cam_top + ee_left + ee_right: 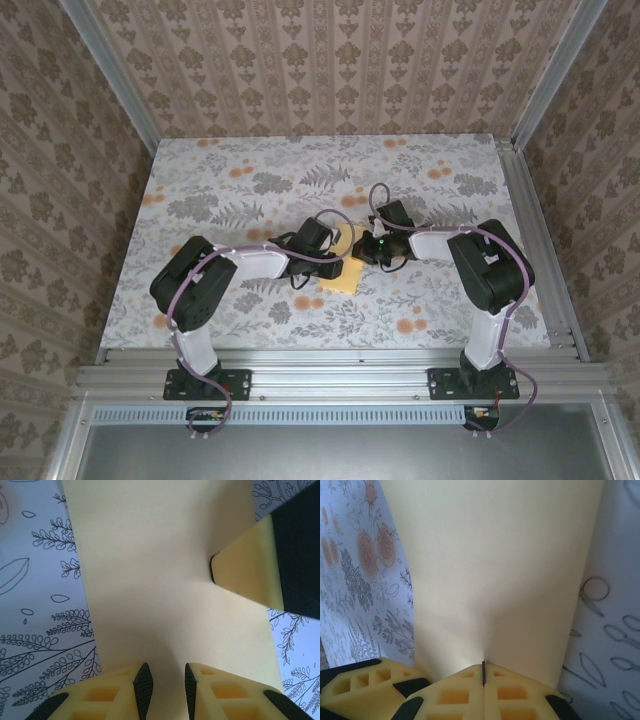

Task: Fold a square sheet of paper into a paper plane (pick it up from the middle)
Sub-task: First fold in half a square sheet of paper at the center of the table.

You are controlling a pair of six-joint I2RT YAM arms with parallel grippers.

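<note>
The square sheet of paper (343, 272) is pale yellow and lies at the table's middle, between the two arms. In the right wrist view the paper (495, 570) runs up from my right gripper (483, 672), whose jaws are closed on its near edge, with a soft ridge spreading from the pinch. My left gripper (164, 682) hovers over the paper (160, 580) from the opposite side, its pads a small gap apart with bare paper showing between them. From above, the left gripper (333, 252) and right gripper (368, 247) meet over the sheet. A right finger (245, 570) touches the paper's right side.
The tabletop (250, 190) has a grey leaf and orange flower print. Aluminium rails (535, 240) frame its sides and near edge, with patterned walls behind. A left finger (365, 685) sits close beside the right gripper.
</note>
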